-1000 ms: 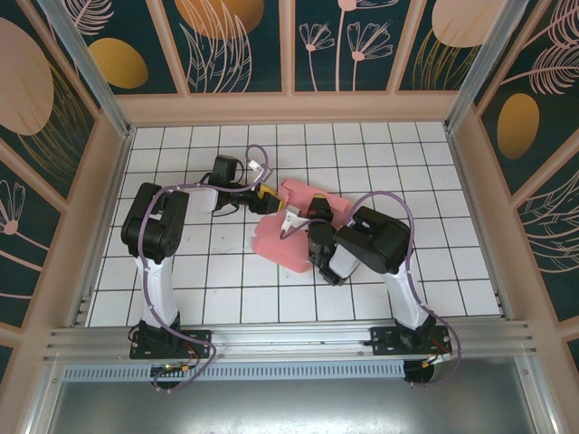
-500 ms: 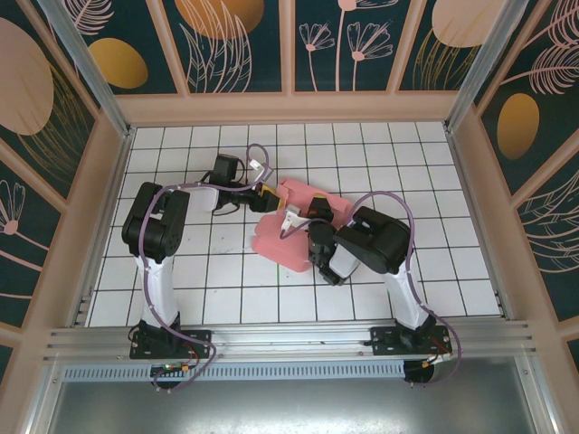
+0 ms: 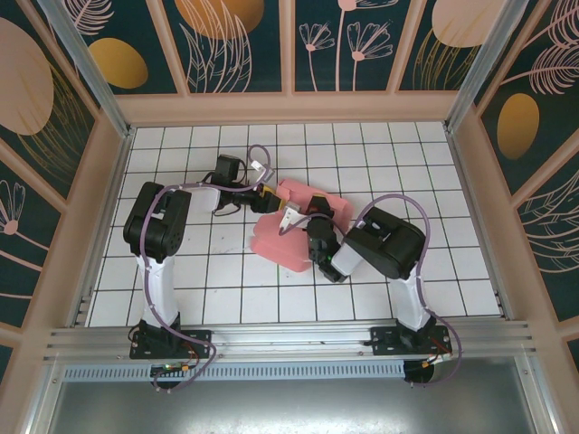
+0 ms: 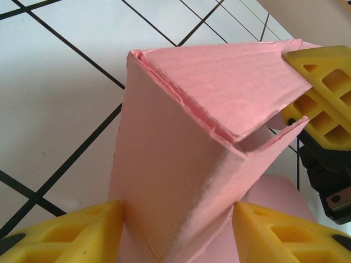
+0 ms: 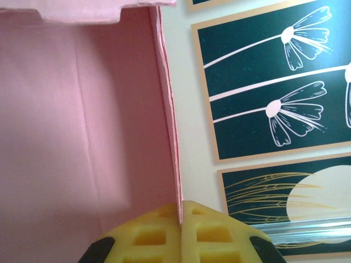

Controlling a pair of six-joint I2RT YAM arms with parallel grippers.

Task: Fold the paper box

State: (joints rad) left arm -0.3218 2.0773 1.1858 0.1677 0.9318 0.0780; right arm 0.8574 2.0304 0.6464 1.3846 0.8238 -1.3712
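The salmon-pink paper box (image 3: 274, 242) lies partly folded on the white tiled floor, mid-table, with a wall raised at its far side. My left gripper (image 3: 270, 195) reaches in from the left. In the left wrist view its yellow fingers (image 4: 66, 235) press both sides of an upright folded corner of the paper box (image 4: 181, 142). My right gripper (image 3: 299, 215) comes from the right and is shut on a thin wall edge of the paper box (image 5: 82, 120). Its fingertips (image 5: 164, 230) pinch that edge. The right gripper's yellow fingers (image 4: 323, 93) also show at the fold's far end.
The white tiled floor (image 3: 208, 271) is ringed by a low wooden wall (image 3: 289, 108) and decorated panels. The left arm's elbow (image 3: 154, 226) and the right arm's elbow (image 3: 384, 242) stand either side of the box. Purple cables loop over both arms.
My left gripper's fingers have closed in onto the folded corner. The right arm's elbow has swung a little to the right. The box has hardly shifted.
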